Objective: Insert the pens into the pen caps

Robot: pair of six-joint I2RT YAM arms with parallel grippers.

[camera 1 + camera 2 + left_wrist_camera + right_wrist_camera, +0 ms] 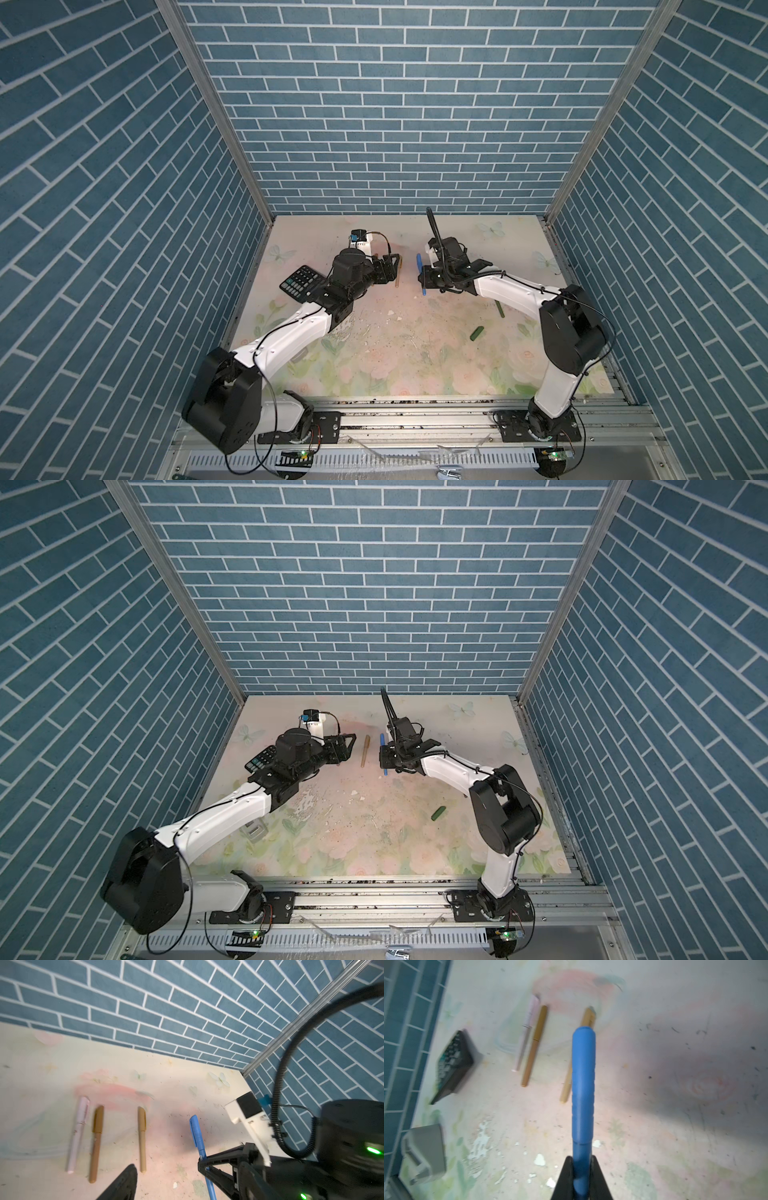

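Now the right gripper (580, 1164) is clenching the blue pen (583, 1084) by its barrel, bottom centre of its wrist view; probably light, stiff, slick plastic. The left gripper (349, 749) is hanging released, empty.

my left fingers (124, 1184) stand spread wide, arm (291, 332) stretched forward; my right fingers (566, 1178) pinch shut on a blue plastic pen (583, 1084).
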